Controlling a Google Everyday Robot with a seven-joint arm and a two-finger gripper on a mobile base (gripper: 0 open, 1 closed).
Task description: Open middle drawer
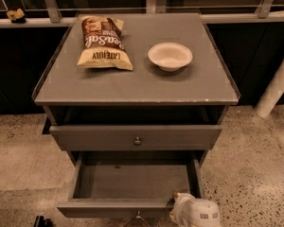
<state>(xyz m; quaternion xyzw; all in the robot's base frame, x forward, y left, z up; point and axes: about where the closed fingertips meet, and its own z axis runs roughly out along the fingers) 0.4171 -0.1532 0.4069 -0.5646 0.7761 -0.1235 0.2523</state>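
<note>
The grey cabinet point(132, 86) has a top drawer point(180, 137) with a small round knob point(137, 140), pulled out a little. Below it the middle drawer point(109, 206) stands pulled far out, its inside empty, and its knob point(138, 215) is at the bottom edge of the view. A third drawer is hidden beneath. My gripper point(180, 200), white, is at the bottom right, its tip at the front right corner of the middle drawer.
A chip bag point(104, 41) and a white bowl point(170, 56) lie on the cabinet top. A white pole point(277, 86) stands to the right. A ledge with rails runs behind. Speckled floor lies on both sides.
</note>
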